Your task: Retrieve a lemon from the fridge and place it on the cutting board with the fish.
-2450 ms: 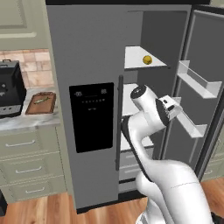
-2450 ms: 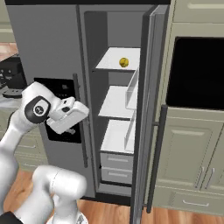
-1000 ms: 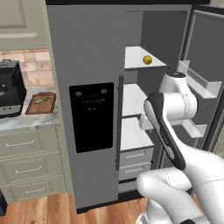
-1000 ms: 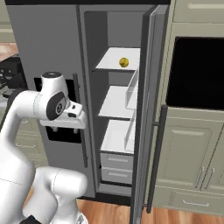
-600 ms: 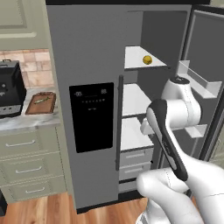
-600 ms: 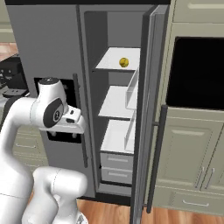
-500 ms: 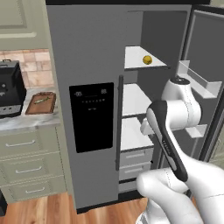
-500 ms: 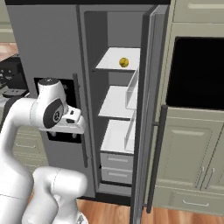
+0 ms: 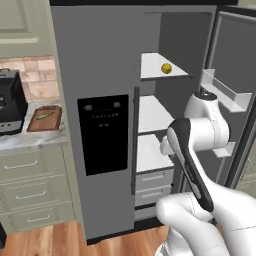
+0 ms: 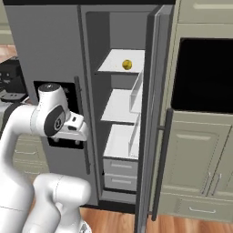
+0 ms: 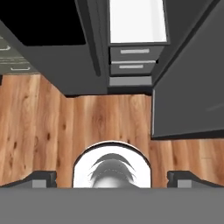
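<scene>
Left base view: fridge (image 9: 107, 125) stands with its right door swung open, white shelves exposed. Arm is folded in front of the opening with the wrist pointing down at the wood floor, so I'd call this the reach-in step, not yet started. Gripper (image 11: 112, 179) has its fingertips spread wide, nothing between them. Cutting board (image 9: 45, 118) sits on the counter left of the fridge beside the black coffee machine (image 9: 10, 102), fish (image 9: 46, 115) lying on it. Lemon (image 9: 166, 68) rests on the top shelf, towards the front. Next move probably needs the hand raised and levelled towards that shelf; door bins (image 9: 225, 92) crowd the right side.
</scene>
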{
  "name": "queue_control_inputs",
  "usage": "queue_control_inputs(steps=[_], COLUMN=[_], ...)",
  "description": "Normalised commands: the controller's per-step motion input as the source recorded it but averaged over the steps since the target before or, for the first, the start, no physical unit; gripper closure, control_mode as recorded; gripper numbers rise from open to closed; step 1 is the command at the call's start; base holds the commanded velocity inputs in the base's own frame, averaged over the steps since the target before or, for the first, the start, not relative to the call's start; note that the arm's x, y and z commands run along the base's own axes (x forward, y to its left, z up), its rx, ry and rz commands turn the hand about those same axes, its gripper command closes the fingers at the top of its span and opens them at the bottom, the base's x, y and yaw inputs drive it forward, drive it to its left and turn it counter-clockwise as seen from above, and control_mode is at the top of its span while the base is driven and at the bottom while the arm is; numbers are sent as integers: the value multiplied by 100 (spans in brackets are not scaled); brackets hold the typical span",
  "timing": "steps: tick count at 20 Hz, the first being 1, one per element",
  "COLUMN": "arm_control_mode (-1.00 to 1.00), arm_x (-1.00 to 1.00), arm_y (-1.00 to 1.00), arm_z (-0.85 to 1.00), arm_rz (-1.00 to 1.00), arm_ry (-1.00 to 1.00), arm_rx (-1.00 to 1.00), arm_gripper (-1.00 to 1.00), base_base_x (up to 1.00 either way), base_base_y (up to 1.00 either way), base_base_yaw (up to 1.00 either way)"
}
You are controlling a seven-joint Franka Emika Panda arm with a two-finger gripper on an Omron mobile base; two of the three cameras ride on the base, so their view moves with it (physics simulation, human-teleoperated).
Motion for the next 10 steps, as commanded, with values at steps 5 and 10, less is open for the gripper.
queue_control_inputs(steps=[5,10], arm_control_mode=[100,100], arm_x=[0,0], arm_y=[0,0], arm_z=[0,0], arm_rz=[0,0], arm_ry=[0,0], arm_rx=[0,0], arm_gripper=[-100,-100], base_base_x=[13,54], base_base_y=[1,2], base_base_yaw=[-26,-23])
